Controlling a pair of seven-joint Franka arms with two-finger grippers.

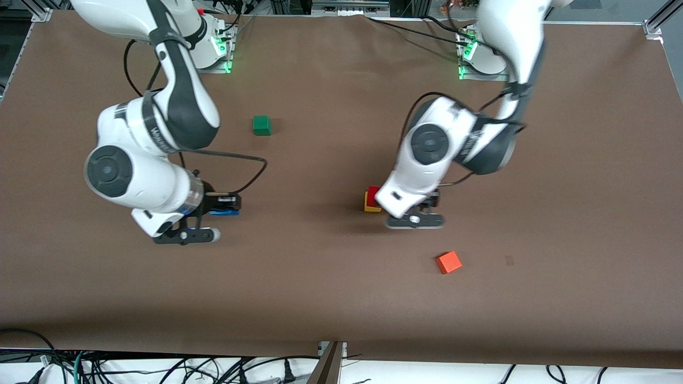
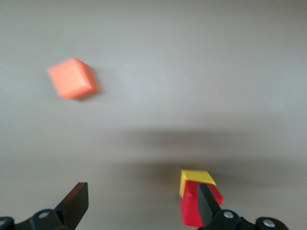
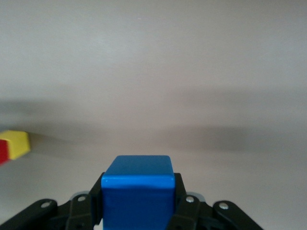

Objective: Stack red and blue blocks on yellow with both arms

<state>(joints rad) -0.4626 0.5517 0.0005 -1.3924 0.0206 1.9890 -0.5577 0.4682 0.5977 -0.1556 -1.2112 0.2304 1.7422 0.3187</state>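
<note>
Orange cube (image 1: 449,262) idle at 5 o'clock of the red block (image 1: 373,191) on yellow (image 1: 368,204) — left gripper (image 2: 144,203) spread just beside; right gripper (image 3: 136,203) clamps the blue block (image 3: 137,191) — light, rigid, flat-sided, probably grips easily.

- A brown surface (image 1: 331,298) filled the view, evenly lit with soft shadows.
- Aluminium framing (image 1: 653,24) edged its corners.
- Black cables (image 1: 160,370) tangled along the white floor strip below.
</note>
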